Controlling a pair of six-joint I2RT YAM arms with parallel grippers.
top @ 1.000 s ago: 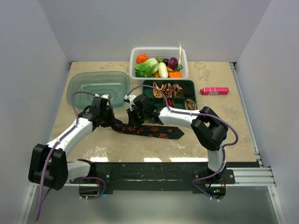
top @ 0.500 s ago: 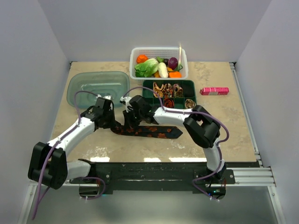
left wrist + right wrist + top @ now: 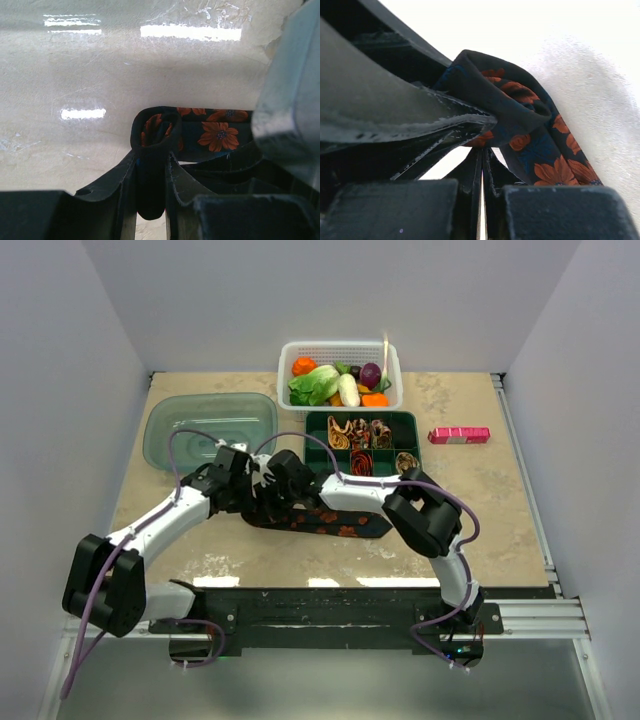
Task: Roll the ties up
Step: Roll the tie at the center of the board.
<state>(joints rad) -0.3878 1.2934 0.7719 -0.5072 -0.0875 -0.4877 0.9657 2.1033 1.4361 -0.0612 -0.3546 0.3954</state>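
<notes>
Both grippers on the black tie [image 3: 330, 523], mid-tabletop [image 3: 500, 510].
My left gripper [image 3: 151, 162] clamps narrowly on its curled end; my right gripper [image 3: 481, 155] is shut empty against the fold beside it; the rest lies flat.

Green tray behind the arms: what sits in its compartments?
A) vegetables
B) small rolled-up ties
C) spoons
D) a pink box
B: the green tray holds rolled ties, small patterned spirals; the vegetables are in the white basket.
</notes>
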